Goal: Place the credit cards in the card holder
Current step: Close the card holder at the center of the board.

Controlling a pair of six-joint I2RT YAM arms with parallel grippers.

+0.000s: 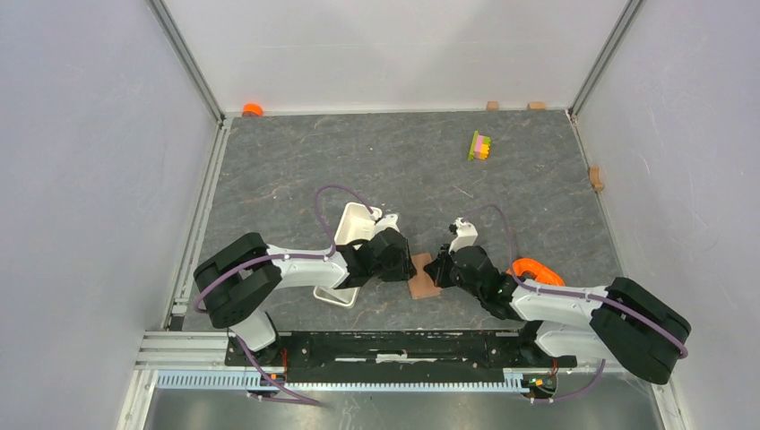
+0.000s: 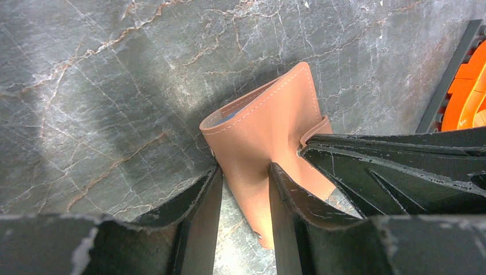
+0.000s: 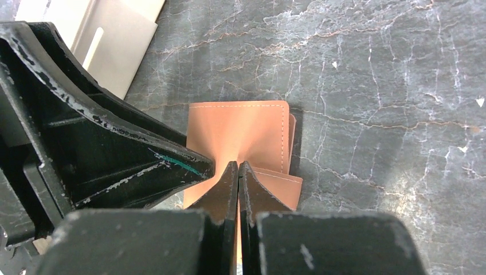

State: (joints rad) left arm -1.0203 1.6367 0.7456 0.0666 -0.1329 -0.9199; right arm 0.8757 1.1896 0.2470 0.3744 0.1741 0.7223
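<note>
The reddish-brown card holder (image 1: pixel 422 278) lies on the grey table between my two grippers. My right gripper (image 3: pixel 238 169) is shut on a pinched-up fold of its cover (image 3: pixel 246 129). My left gripper (image 2: pixel 243 189) is part shut, holding the card holder between its fingers. A thin blue-grey sliver (image 2: pixel 229 117) shows inside the card holder's open edge; I cannot tell if it is a card. No credit card shows clearly anywhere.
A long white tray (image 1: pixel 351 221) lies under the left arm and shows in the right wrist view (image 3: pixel 117 48). An orange object (image 1: pixel 536 267) sits by the right arm. A green-yellow block toy (image 1: pixel 480 146) and small wooden blocks (image 1: pixel 595 176) lie far back.
</note>
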